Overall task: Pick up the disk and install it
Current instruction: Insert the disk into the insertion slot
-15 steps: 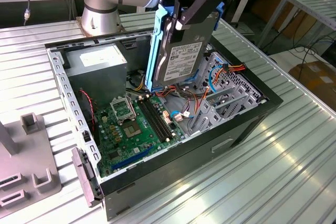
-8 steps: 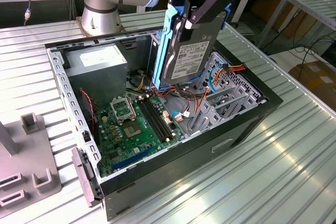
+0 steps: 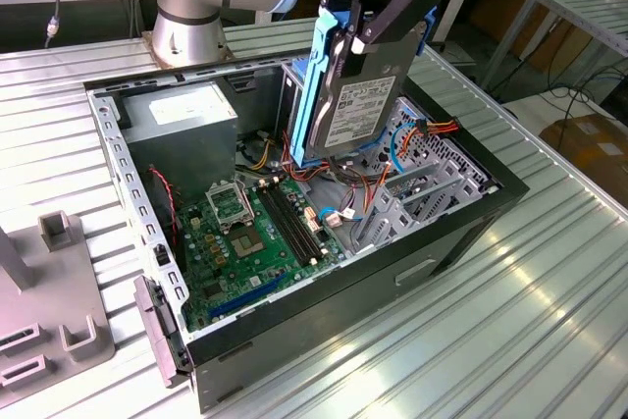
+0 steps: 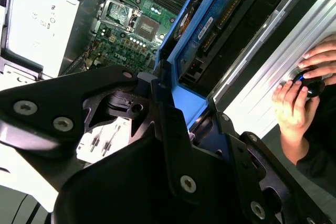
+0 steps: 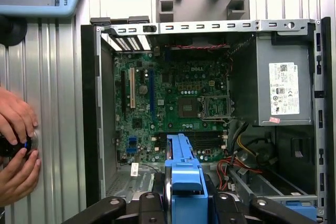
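Note:
My gripper [image 3: 365,34] is shut on the disk [image 3: 361,105], a silver-grey drive with a white label and blue side rails. It hangs on edge, tilted, above the open computer case [image 3: 461,233], over the far side near the drive cage [image 3: 424,166]. In the second wrist view the disk [image 4: 218,22] reaches away from the black fingers [image 4: 173,145] with its blue rail [image 4: 190,97] between them. In the first wrist view the blue rail [image 5: 184,169] stands up from the gripper [image 5: 184,204], above the motherboard [image 5: 173,103].
A grey power supply box [image 3: 182,117] with a white sticker sits in the case's far corner, and loose cables [image 3: 343,205] lie beside the motherboard [image 3: 257,235]. A grey fixture [image 3: 49,316] stands at the exterior view's left. A person's hands [image 5: 16,148] rest on the table beside the case.

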Controlling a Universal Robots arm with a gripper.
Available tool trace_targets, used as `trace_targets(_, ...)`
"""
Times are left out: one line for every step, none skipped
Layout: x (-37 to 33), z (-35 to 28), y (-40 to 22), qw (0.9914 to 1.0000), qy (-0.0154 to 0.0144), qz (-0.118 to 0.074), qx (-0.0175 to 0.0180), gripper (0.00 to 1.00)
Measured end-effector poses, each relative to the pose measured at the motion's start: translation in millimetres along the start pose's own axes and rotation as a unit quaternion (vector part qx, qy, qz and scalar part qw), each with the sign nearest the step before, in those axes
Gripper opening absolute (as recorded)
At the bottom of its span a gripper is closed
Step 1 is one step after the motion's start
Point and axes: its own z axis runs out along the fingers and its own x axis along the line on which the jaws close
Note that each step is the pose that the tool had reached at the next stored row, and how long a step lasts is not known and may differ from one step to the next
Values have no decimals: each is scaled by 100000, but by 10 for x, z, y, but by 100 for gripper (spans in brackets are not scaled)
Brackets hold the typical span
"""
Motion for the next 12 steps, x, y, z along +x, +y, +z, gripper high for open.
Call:
trace_targets(0,0,0,100000,0,-1,2,37)
trace_targets(0,0,0,100000,0,1,2,37)
trace_targets(0,0,0,100000,-1,0,2,37)
trace_targets(0,0,0,100000,-2,1,3,37)
trace_targets(0,0,-1,100000,0,-1,2,37)
trace_targets(0,0,-1,100000,2,0,1,37)
trace_targets(1,0,-1,100000,1,2,1,37)
trace_targets(8,0,-1,100000,0,-4,1,37)
trace_targets(16,0,-1,100000,2,-3,2,37)
trace_targets(23,1,-2,100000,-2,-1,2,37)
trace_targets(35,1,-2,100000,3,-2,1,37)
trace_targets(44,1,-3,100000,2,-2,2,37)
